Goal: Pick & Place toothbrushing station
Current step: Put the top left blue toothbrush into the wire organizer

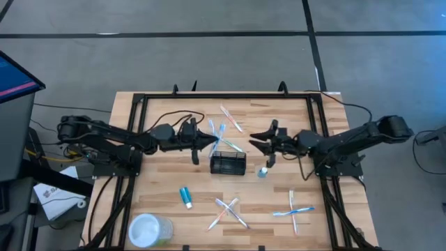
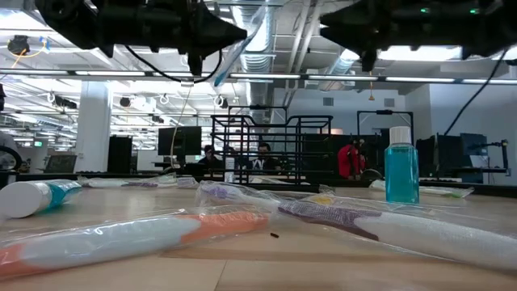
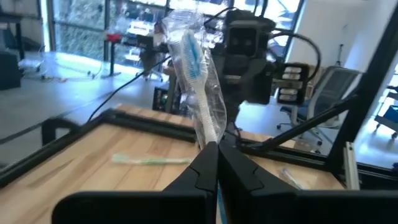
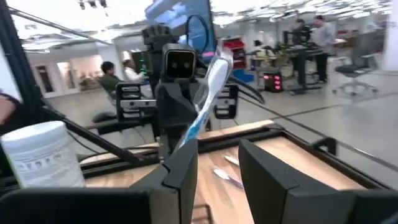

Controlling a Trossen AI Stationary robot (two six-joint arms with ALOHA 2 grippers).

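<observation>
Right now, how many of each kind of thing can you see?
Wrapped toothbrushes: 8, one in the left claw
Black mesh caddy: 1
Toothpaste tube: 1
Blue bottle: 1
White tub: 1
Total: 12

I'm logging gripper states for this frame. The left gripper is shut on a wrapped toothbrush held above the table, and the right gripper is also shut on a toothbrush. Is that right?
Only the right gripper is misread: the right wrist view shows its fingers apart with nothing between them. The left gripper is indeed shut on the wrapped toothbrush, held above the table.
</observation>
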